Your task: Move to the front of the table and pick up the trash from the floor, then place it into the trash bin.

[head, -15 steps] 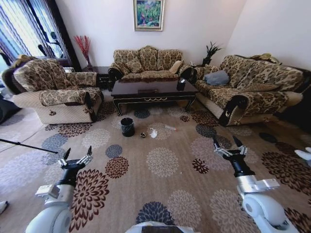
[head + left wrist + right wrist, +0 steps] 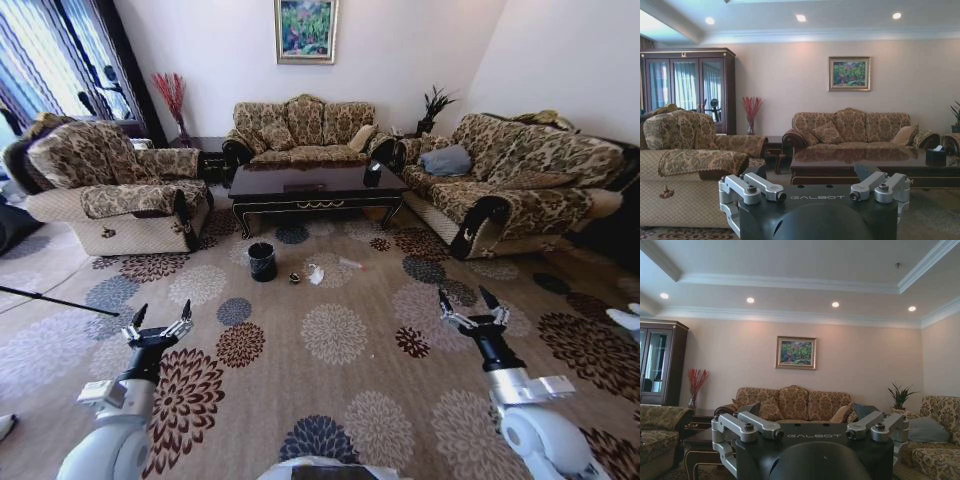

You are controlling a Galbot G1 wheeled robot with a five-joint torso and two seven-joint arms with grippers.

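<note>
On patterned carpet: round black trash bin (image 2: 262,261), crumpled, probably tissue trash (image 2: 315,273); both end effectors spread wide.

A furnished home living room

Patterned brown-and-gold upholstered sofas (image 2: 300,130) and an armchair (image 2: 110,185) ring a long glossy dark wood coffee table (image 2: 315,185) on a flower-patterned beige carpet (image 2: 330,340) — a framed landscape painting (image 2: 306,30) hangs on the wall.
</note>
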